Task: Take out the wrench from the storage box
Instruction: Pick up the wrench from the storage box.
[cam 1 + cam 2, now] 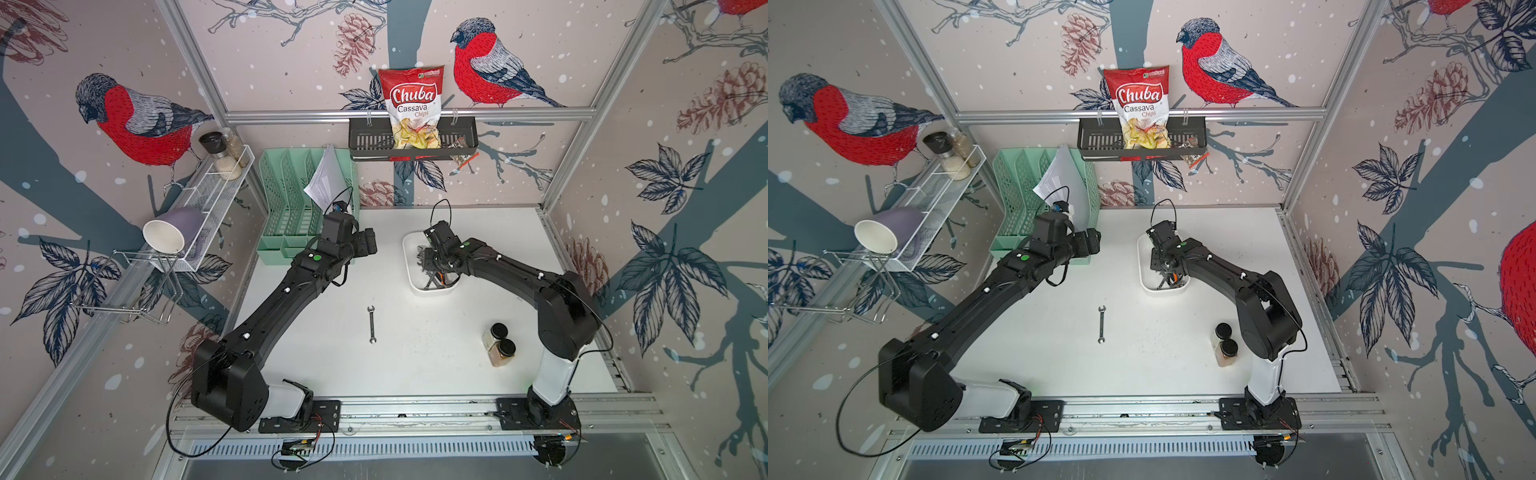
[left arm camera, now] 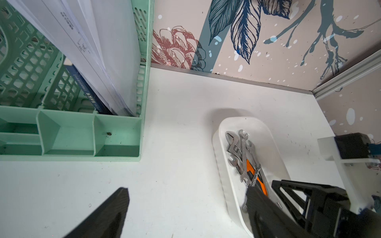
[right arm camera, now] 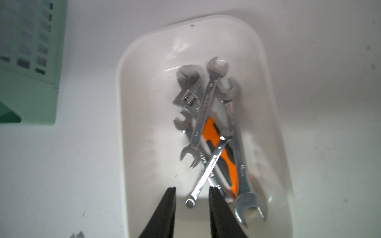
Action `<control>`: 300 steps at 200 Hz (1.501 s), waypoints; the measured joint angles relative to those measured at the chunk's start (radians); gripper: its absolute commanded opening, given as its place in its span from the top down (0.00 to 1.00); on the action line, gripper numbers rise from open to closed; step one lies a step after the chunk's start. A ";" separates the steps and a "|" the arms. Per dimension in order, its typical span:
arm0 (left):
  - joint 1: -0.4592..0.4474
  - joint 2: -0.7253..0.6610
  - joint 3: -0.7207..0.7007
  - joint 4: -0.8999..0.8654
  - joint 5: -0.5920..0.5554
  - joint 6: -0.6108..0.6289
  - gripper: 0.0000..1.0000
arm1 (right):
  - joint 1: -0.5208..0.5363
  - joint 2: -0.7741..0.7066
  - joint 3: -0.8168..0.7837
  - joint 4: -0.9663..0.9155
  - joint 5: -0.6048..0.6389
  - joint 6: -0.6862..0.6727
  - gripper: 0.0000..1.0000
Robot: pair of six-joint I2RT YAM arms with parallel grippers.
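Observation:
The white storage box (image 1: 409, 266) (image 1: 1143, 274) stands on the table at the back right. Several steel wrenches (image 3: 208, 167) (image 2: 240, 150) lie crossed inside it over an orange-handled tool (image 3: 222, 152). My right gripper (image 3: 191, 188) (image 1: 434, 270) hangs over the box's near end, open by a narrow gap. The ring end of a thin wrench lies below that gap, untouched. Another wrench (image 1: 372, 324) (image 1: 1101, 324) lies alone on the table's middle. My left gripper (image 2: 186, 190) (image 1: 368, 243) is wide open and empty above the table, between the box (image 2: 218, 156) and the green organiser.
A mint-green file organiser (image 1: 291, 208) with papers stands at the back left. Two spice jars (image 1: 498, 345) lie near the right arm's base. A black basket (image 1: 365, 143) with a chips bag hangs on the back wall. A wire shelf (image 1: 208, 208) holds a cup and jars.

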 measured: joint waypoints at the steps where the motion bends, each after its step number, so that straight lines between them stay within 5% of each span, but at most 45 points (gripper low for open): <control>1: 0.000 0.001 0.000 0.000 0.000 0.000 0.08 | -0.003 0.002 0.000 0.000 0.001 0.000 0.67; 205: 0.031 0.024 -0.069 0.018 0.000 0.021 0.08 | -0.121 0.340 0.306 0.003 -0.180 -0.022 0.63; 300: 0.034 0.030 -0.069 0.018 0.003 0.022 0.08 | -0.120 0.376 0.335 -0.021 -0.180 -0.026 0.67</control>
